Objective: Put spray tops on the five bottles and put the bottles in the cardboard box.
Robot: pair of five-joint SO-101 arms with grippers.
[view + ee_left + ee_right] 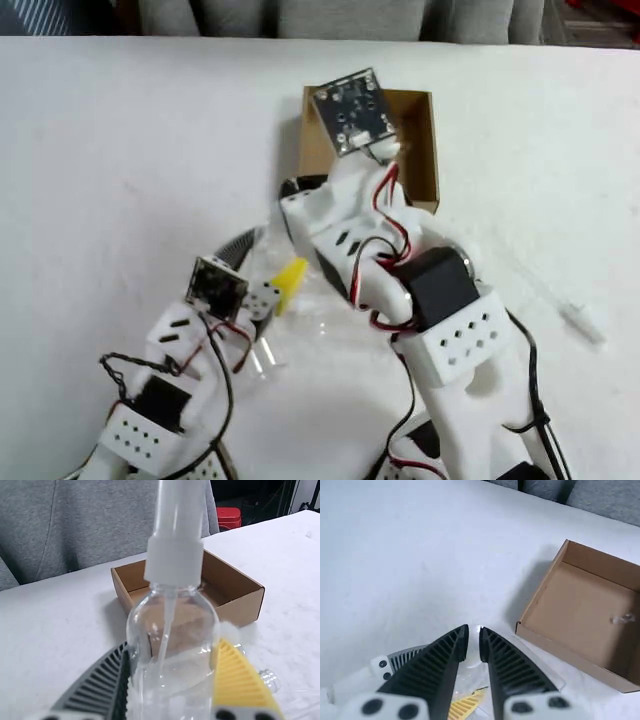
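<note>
Gripping a clear bottle [172, 625] by its body, the left tool [172, 652] was closed on it, with the grey finger [107, 680] on one side and the yellow finger [235, 680] on the other. The bottle stood upright. A white spray top [174, 555] sat on its neck, and the tube ran down inside the clear body. Whether the top was screwed tight could not be told.

The cardboard box [425, 150] lay open on the white desk [120, 150], toward 12 o'clock from the middle of the high view. The left tool and its bottle were at about 7 o'clock from the box, near it but apart. From the left wrist, the box stood behind the bottle.

The right arm [450, 330] stretched in from 5 o'clock, with its wrist above the box's 7 o'clock corner. On the right tool [472, 632], the black fingers were drawn almost together, leaving only a thin slit. It hung above the left tool's grey and yellow fingers, with the box just beyond. Whether it pinched anything could not be told.

A second bottle [267, 677] lay on its side on the desk, neck open, just beside the yellow finger.

A loose spray top [582, 322] with its tube lay on the desk at 4 o'clock from the box, well apart.

A pale speck [622, 619] lay inside the box, too small to identify.
</note>
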